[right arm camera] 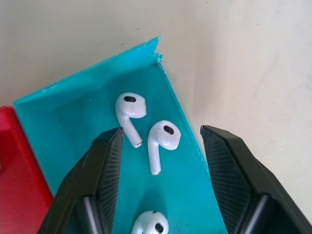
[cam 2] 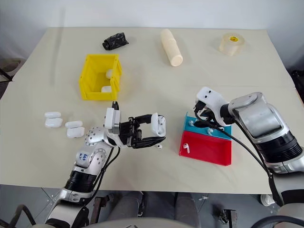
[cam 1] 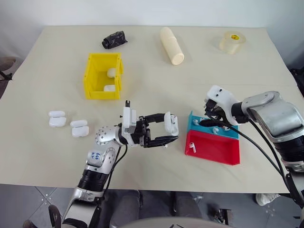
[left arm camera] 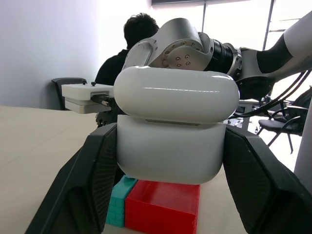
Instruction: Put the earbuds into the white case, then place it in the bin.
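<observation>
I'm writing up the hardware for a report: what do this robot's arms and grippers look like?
Both arms are silver-grey metal with black ribbed sections and black cables. The left gripper and right gripper each have two black fingers with textured pads on white mounts. The left arm bears a blue sticker.

Near the desk (cam 1: 156,90) front edge: two trays (cam 1: 212,142) right, spare cases (cam 1: 68,123) left; bin (cam 1: 102,76) behind.

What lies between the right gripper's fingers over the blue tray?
Right wrist view: three earbuds lie on the blue tray between the open right gripper's fingers, untouched.
</observation>
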You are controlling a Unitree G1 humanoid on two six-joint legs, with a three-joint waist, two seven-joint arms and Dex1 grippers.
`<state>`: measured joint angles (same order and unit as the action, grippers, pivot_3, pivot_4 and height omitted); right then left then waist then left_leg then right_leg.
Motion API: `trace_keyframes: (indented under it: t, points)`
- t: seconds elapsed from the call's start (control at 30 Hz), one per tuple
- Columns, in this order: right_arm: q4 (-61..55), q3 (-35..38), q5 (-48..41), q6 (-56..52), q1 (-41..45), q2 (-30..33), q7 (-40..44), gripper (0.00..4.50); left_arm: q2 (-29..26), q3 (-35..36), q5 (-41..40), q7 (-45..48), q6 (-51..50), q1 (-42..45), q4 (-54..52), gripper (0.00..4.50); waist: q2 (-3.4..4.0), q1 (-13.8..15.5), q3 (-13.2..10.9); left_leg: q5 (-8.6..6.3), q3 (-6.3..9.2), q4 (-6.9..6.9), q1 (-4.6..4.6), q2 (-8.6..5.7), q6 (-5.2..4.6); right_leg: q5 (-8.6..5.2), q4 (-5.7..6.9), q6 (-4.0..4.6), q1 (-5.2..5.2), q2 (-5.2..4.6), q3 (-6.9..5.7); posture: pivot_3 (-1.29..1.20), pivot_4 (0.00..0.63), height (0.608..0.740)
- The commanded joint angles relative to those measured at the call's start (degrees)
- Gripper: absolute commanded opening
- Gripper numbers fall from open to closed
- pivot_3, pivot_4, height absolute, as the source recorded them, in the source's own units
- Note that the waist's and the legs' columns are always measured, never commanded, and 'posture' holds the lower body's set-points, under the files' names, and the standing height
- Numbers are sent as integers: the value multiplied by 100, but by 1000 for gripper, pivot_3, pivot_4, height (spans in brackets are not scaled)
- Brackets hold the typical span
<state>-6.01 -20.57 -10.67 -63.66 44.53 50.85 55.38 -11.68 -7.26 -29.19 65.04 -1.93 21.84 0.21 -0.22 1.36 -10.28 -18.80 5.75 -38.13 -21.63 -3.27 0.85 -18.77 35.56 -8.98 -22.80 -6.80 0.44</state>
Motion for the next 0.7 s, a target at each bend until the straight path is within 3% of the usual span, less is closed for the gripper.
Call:
trace_keyframes:
  t: [0.03, 0.3, 0.4, 0.57, 0.7]
  points:
    - [54, -61, 101, 115, 133, -41, -42, 2638, 3, 38, -113, -27, 3, -18, -239, 2835, 0, -2, 0, 0, 0, 0, 0, 0, 0, 0, 0, 0, 0, 0, 0, 0, 150, 740]
    - [162, -171, 164, 178, 127, -122, -61, 2638, -2, 45, -117, -69, 11, -24, -260, 2835, 0, -4, 0, 0, 0, 0, 0, 0, 0, 0, 1, 0, -1, 1, 0, 0, 150, 740]
    - [146, -166, 160, 168, 112, -138, -50, 2029, 3, 45, -121, -90, 4, -29, -279, 2835, 0, -4, 0, 0, 0, 0, 0, 0, 0, 0, 1, 0, -1, 2, 0, 0, 150, 740]
    - [107, -162, 146, 162, 88, -140, -6, 493, 2, 41, -126, -97, 0, -28, -283, 2835, 0, -3, 0, 0, 0, -1, 0, 0, 0, 0, 2, 0, 0, 1, 0, 0, 150, 740]
    - [80, -158, 138, 153, 67, -144, -4, 491, 1, 37, -127, -95, 3, -18, -278, 2835, 0, -3, 0, 0, 0, -1, 0, 0, 0, 0, 2, 0, 0, 1, 0, 0, 150, 740]
